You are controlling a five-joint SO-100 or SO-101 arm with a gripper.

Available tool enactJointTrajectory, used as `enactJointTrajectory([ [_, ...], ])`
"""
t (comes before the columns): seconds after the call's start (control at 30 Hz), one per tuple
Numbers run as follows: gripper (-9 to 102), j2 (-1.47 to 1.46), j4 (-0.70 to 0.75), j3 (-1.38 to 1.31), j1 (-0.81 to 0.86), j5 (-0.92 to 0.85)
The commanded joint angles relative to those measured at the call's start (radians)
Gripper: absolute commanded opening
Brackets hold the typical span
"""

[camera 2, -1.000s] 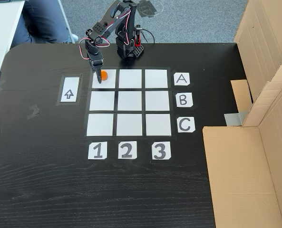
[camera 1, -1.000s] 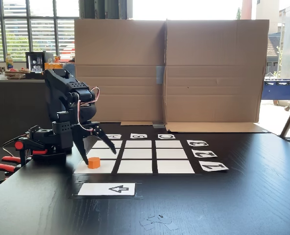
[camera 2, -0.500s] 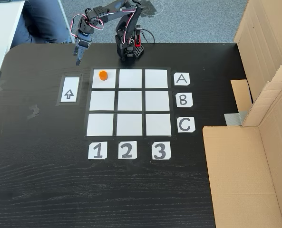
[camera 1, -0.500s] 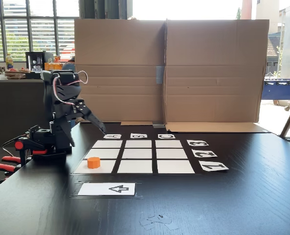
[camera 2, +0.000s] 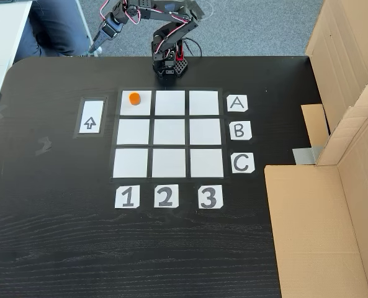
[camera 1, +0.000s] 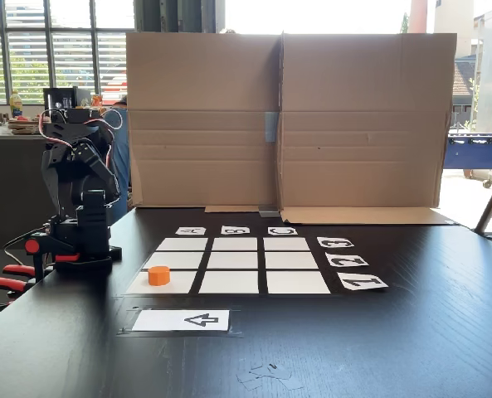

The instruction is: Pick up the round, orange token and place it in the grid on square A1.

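Note:
The round, orange token [camera 1: 158,275] [camera 2: 134,98] lies flat on square A1 [camera 1: 181,285] [camera 2: 141,109], the corner cell of the grid [camera 1: 235,260] [camera 2: 169,131] where row A meets column 1. Nothing touches the token. The black arm [camera 1: 73,170] is folded back over its base at the table's edge. In a fixed view from above, my gripper [camera 2: 95,47] points down and left past the table edge, well away from the token. Its fingers look like one dark taper, and their gap cannot be made out.
A white card with a black arrow [camera 1: 182,320] [camera 2: 90,116] lies beside the grid. Label cards A, B, C [camera 2: 238,131] and 1, 2, 3 [camera 2: 165,196] edge it. Cardboard walls [camera 1: 287,116] [camera 2: 332,186] stand along one side. A person's leg [camera 2: 53,28] is behind the arm. Red-handled clamps [camera 1: 5,282] hold the base.
The gripper stood open around the token on A1, then lifted off and swung back beyond the table edge. The token stayed on the cell.

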Motion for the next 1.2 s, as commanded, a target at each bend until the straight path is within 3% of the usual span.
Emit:
enactJointTrajectory([
  [0.0,39,0.1,-0.014,0.055,0.084,-0.018],
  [0.47,38,0.353,-0.018,0.42,0.238,-0.176],
  [0.63,25,0.416,-0.02,0.52,0.245,-0.219],
  [1.17,4,0.627,-0.031,0.756,0.285,-0.239],
])
